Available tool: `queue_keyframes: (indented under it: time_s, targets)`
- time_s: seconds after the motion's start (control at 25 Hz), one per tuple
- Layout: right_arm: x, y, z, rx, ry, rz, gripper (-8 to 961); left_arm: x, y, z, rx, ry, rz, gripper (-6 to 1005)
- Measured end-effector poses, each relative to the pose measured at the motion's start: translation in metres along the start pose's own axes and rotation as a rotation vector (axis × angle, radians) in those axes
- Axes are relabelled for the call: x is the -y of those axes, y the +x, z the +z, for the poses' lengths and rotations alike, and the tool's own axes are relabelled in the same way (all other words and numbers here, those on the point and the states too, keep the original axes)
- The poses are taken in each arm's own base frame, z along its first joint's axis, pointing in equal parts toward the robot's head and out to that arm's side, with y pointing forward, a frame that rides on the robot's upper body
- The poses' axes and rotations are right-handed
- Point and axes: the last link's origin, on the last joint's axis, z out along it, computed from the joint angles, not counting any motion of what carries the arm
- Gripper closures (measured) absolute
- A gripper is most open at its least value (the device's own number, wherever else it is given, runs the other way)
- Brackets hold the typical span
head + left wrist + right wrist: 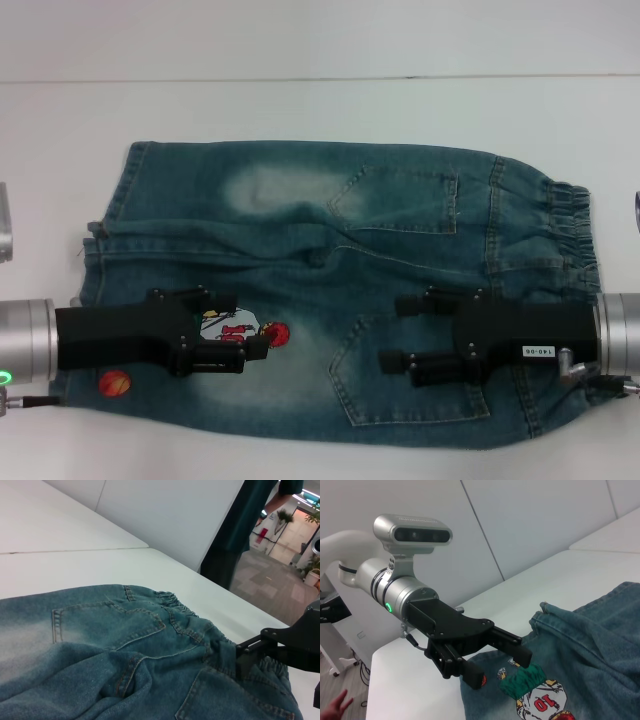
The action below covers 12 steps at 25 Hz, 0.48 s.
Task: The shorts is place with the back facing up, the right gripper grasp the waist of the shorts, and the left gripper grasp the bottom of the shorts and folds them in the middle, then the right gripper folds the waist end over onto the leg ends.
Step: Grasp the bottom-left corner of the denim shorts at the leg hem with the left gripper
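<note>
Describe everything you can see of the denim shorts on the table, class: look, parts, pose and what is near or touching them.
The shorts are faded blue-green denim, lying spread out flat, back up, on the white table. Two back pockets show. The ruffled elastic waist points to the robot's right, the flat leg hems to its left. An embroidered player and an orange ball patch sit on the nearer leg. The left gripper and right gripper, both open, are over the nearer half.

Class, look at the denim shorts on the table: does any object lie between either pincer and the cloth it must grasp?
Nothing visible does. The left pincer and right pincer both sit open directly over the shorts, with only bare table around.
</note>
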Motion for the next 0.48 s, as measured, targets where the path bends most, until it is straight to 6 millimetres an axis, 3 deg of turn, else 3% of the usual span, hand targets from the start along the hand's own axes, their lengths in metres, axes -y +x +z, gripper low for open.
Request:
queue_keyframes:
  time_s: [0.48]
  targets:
    - [-0.0003,0.0013,0.0004,0.003,0.001,0.007,5,-0.0008,0.0016,-0.0022,-0.011,-0.003,0.0,91]
